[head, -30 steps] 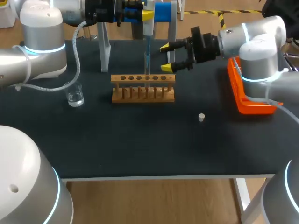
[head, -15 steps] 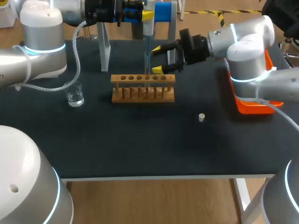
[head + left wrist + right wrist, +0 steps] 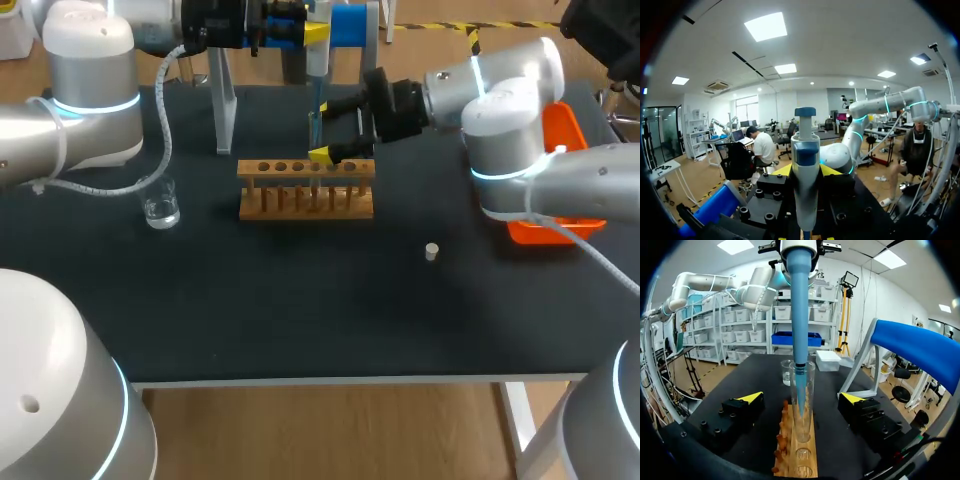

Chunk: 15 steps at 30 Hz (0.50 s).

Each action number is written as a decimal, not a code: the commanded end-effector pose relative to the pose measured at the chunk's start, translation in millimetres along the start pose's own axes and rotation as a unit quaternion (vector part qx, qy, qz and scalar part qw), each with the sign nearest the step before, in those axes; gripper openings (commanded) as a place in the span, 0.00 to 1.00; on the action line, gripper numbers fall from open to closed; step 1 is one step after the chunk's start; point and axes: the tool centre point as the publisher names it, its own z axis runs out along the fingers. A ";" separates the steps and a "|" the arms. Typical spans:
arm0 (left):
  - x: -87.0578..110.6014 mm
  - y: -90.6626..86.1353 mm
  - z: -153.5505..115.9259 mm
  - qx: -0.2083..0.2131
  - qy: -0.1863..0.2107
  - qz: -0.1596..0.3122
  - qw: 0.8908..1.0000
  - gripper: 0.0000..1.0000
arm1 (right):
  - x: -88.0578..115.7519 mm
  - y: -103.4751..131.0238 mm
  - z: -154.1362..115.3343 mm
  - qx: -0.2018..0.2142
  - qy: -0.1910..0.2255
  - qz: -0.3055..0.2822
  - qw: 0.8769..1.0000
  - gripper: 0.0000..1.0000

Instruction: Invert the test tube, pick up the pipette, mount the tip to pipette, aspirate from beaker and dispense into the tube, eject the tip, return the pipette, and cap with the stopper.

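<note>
My left gripper [image 3: 312, 33] is shut on the blue and white pipette [image 3: 316, 62], held upright over the wooden rack [image 3: 306, 188]. In the left wrist view the pipette [image 3: 805, 185] stands between the yellow tips of this gripper [image 3: 806, 172]. Its tip reaches down into the clear test tube [image 3: 802, 405], which stands upright in the rack [image 3: 795, 455]. My right gripper [image 3: 801, 398] is open, one finger on each side of the tube and clear of it. In the head view the right gripper [image 3: 326, 128] sits just behind the rack.
A glass beaker [image 3: 161, 209] with clear liquid stands left of the rack. A small white stopper [image 3: 431, 251] lies to the rack's front right. An orange tray [image 3: 560, 130] sits at the right edge. The pipette stand [image 3: 225, 110] rises behind the rack.
My right arm has moved left along the back of the rack, and its open fingers now straddle the test tube. The left arm and the pipette have stayed still.
</note>
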 end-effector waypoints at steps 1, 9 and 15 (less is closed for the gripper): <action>-0.7 -0.6 -0.4 -0.001 0.001 0.000 1.000 0.00 | -2.1 -0.6 7.8 0.006 -0.005 -0.004 1.000 1.00; -0.7 -0.6 -0.4 -0.001 0.001 0.000 1.000 0.00 | -2.0 -2.7 16.2 0.016 -0.018 -0.012 1.000 1.00; -0.7 -0.6 -0.4 -0.001 0.001 0.000 1.000 0.00 | -2.4 -4.1 21.2 0.024 -0.022 -0.017 0.999 1.00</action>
